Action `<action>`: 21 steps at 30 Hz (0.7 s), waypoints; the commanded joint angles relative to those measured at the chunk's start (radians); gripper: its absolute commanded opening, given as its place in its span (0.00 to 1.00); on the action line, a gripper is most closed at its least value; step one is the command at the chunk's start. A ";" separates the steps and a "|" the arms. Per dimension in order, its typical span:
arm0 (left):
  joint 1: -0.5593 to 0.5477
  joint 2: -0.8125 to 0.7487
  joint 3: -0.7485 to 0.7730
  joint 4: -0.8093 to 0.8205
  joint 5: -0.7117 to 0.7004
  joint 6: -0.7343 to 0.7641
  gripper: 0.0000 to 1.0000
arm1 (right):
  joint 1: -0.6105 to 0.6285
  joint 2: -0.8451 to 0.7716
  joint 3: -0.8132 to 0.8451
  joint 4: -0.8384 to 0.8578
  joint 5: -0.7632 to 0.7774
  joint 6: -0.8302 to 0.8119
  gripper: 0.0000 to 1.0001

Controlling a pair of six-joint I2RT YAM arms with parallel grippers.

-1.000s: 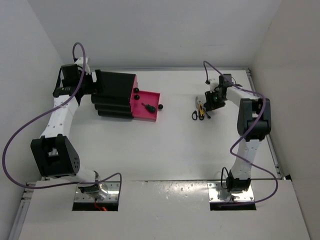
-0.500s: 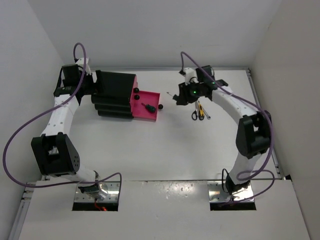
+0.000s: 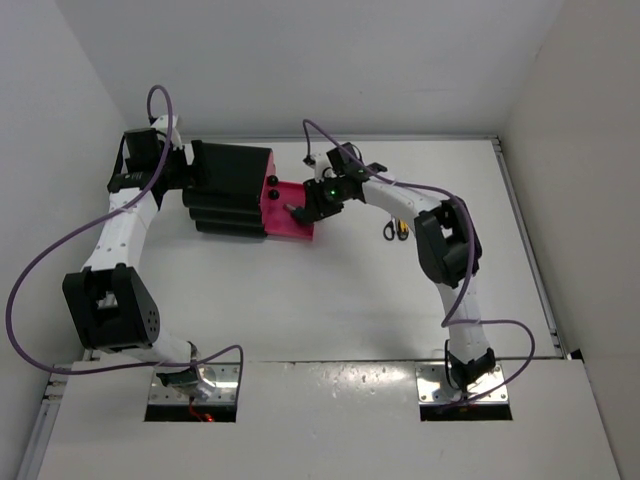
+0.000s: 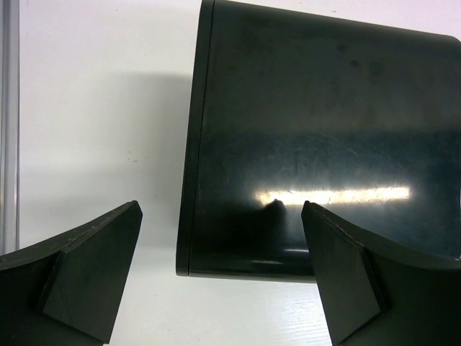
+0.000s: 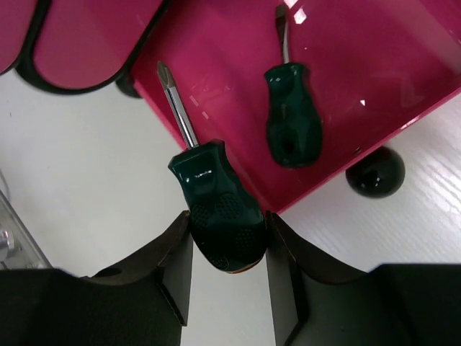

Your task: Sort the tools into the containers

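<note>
My right gripper point(image 5: 227, 223) is shut on a stubby green-handled screwdriver point(image 5: 216, 198), whose tip points over the near rim of the open pink drawer point(image 5: 360, 58). A second green-handled screwdriver point(image 5: 292, 122) lies inside that drawer. From above, the right gripper point(image 3: 314, 201) hovers at the drawer's point(image 3: 285, 230) outer end, beside the black cabinet point(image 3: 232, 185). My left gripper point(image 4: 223, 274) is open behind the cabinet point(image 4: 324, 130), whose back corner shows between its fingers. Black-handled scissors point(image 3: 388, 231) and a slim yellow-and-black tool point(image 3: 401, 224) lie on the table to the right.
The drawer's round black knob point(image 5: 374, 173) sticks out just right of my held screwdriver. Two shut pink drawers point(image 5: 65, 36) sit beside the open one. White walls close the table point(image 3: 330, 300) at the back and both sides.
The right arm has swung left from beside the scissors to the open drawer, carrying the green screwdriver. The left arm has stayed behind the cabinet.
</note>
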 commanded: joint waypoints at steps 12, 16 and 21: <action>0.004 0.036 0.061 0.015 -0.001 -0.005 1.00 | -0.004 0.189 0.336 0.000 0.076 0.082 0.14; 0.004 0.037 0.070 0.006 -0.001 -0.005 1.00 | -0.004 0.220 0.366 -0.011 0.105 0.082 0.19; 0.004 0.046 0.070 0.006 -0.001 -0.005 1.00 | -0.004 0.229 0.366 -0.011 0.129 0.064 0.35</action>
